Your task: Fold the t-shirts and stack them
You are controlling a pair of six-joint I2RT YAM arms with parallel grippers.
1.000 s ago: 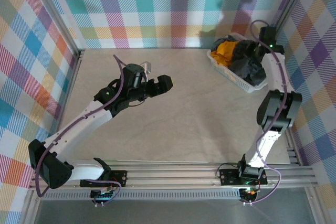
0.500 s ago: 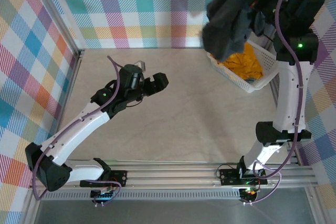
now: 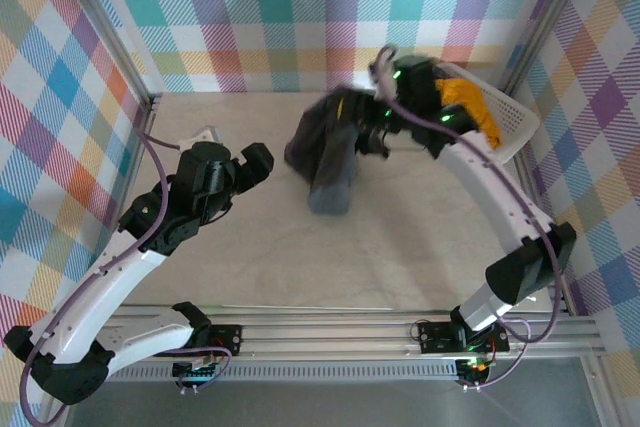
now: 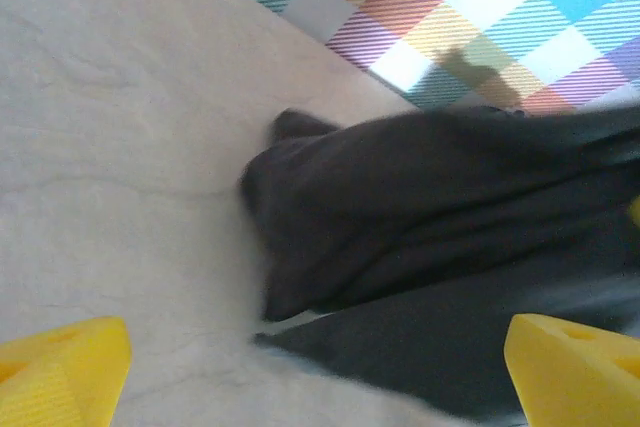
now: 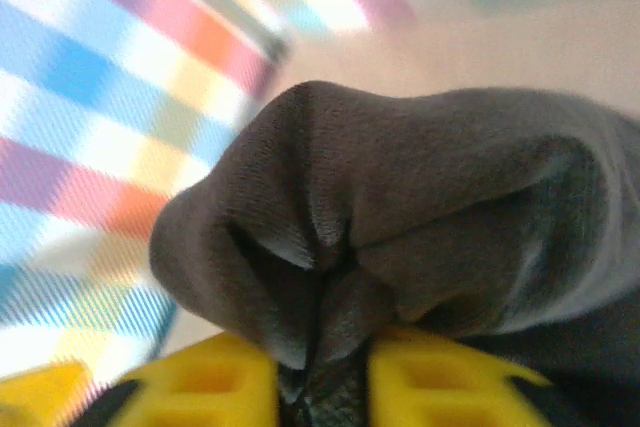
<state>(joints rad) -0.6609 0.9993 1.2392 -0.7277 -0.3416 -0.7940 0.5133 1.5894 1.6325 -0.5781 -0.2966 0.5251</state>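
From above: dark grey t-shirt (image 3: 325, 162) hanging in the air over mid-table, lower end swinging free, upper end gathered at the right gripper (image 3: 372, 129). Left gripper (image 3: 243, 160) off the shirt's left side, near but apart from it. Over at the back right, white basket (image 3: 522, 119) with the orange t-shirt (image 3: 468, 107) inside.

Left wrist view next: two yellow fingers (image 4: 60, 367) spread wide at the bottom corners, open and holding no cloth. Dark grey t-shirt (image 4: 430, 207) held up in the air (image 4: 120, 127) just ahead, folds running off to the right, plaid wall (image 4: 480, 7) behind.

Right wrist view now: yellow fingers (image 5: 215, 387) closed in on a pinch of the dark grey t-shirt (image 5: 400, 197), fabric puckered right at the grip, the rest ballooning above. Blurred plaid wall (image 5: 120, 127) and pale table (image 5: 560, 37) in the background.
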